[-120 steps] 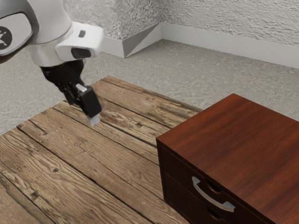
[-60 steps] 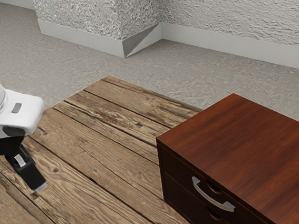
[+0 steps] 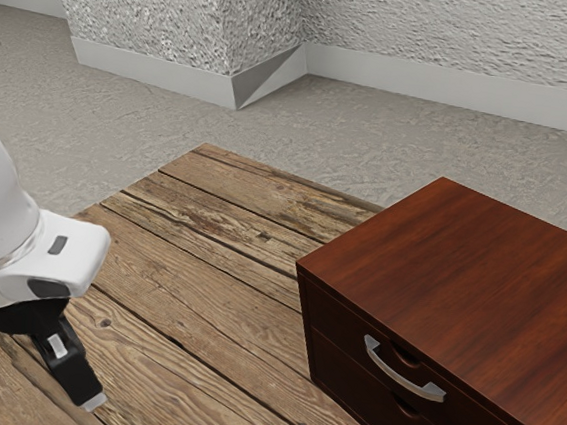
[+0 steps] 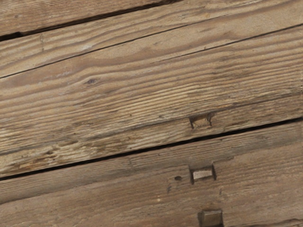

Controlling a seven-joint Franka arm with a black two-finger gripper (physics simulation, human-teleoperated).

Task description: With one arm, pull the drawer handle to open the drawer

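A dark red wooden cabinet point(image 3: 477, 291) stands on the plank table at the exterior view's right. Its upper drawer front point(image 3: 390, 358) sits flush with the body and carries a curved silver handle point(image 3: 404, 371). My gripper point(image 3: 88, 395) hangs low over the table near the exterior view's lower left corner, pointing down and toward the cabinet, far from the handle and holding nothing. In the wrist view, bare table planks point(image 4: 142, 104) lie close under my hand.
The wooden table point(image 3: 208, 266) stretches between my hand and the cabinet. A second drawer front point(image 3: 365, 406) lies below the first. Grey floor point(image 3: 371, 141) and textured walls point(image 3: 182, 12) surround the table.
My arm swung down from the upper left to the table's lower left, then shifted slightly lower and toward the cabinet. The cabinet and its drawer have not moved.
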